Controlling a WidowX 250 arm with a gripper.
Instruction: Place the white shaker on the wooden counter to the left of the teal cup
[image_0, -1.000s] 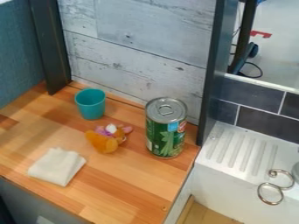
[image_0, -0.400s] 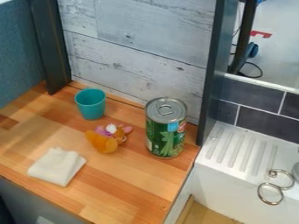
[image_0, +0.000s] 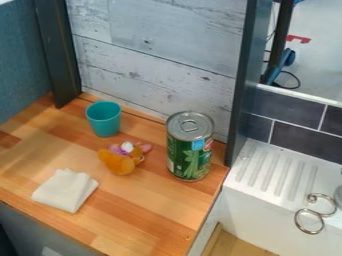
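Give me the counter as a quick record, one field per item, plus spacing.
cup: teal, upright, back left by the wall
toy: orange with some purple, in front of the cup, left of the can
can: green label, upright, pull-tab lid closed, near the counter's right edge
cloth: white, folded, front left
counter: wood, under all four
spacing: all four apart
sink: white, ribbed top, right of the counter

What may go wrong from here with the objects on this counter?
The can stands near the right edge of the counter, so a bump might topple it. The toy lies close to the can and the teal cup; reaching for it might knock either. The cloth, near the front edge, might slip off.
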